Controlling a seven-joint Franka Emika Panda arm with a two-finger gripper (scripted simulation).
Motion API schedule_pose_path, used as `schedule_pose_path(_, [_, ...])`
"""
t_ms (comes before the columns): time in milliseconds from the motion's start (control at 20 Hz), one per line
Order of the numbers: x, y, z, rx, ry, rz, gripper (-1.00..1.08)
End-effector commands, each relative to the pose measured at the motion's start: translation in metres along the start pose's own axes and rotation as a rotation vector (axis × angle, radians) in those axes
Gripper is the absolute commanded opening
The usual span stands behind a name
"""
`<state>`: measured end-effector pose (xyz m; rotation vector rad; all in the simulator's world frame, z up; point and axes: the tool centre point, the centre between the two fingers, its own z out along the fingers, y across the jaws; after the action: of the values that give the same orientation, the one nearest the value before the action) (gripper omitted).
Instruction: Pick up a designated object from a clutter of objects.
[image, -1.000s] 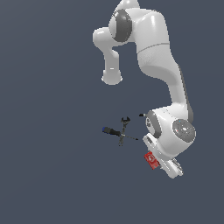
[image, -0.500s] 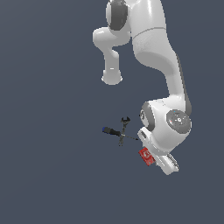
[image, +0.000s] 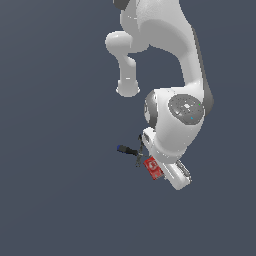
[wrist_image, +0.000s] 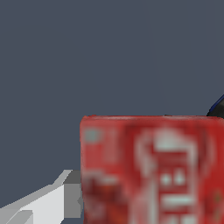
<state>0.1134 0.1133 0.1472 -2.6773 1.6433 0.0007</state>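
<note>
A: What are the jaws doing?

B: Holding the box. In the wrist view one pale finger (wrist_image: 48, 201) lies against the side of the red box (wrist_image: 151, 170), touching it. The other finger is out of frame, so I cannot tell how wide the gripper (image: 161, 170) stands.

A: Where is the box?

B: Right under the hand, at the edge of the clutter nearest the arm. The blue-handled screwdriver (image: 127, 149) lies just beside it, toward the exterior view's left.

A: Which step, then?

B: I judge the carry. Next the fingers need to keep a firm squeeze on the box as the hand carries it on toward the exterior view's left.

A: What differs between views?

B: The wrist view shows the white lettering and finger contact. The exterior view shows the neighbouring tools, while the wrist hides the fingers there.
</note>
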Motion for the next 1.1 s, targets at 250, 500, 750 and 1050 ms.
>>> schedule_pose_path(250, [0.048,0.035,-0.073,0.001,-0.001,0.000,-1.00])
schedule_pose_path(500, [0.080,0.057,-0.122,0.001,-0.002,0.000,-1.00])
schedule_pose_path(750, [0.110,0.077,-0.167,0.001,-0.001,0.000,-1.00])
schedule_pose_path(1050, [0.137,0.092,-0.206,0.000,0.000,0.000,-1.00])
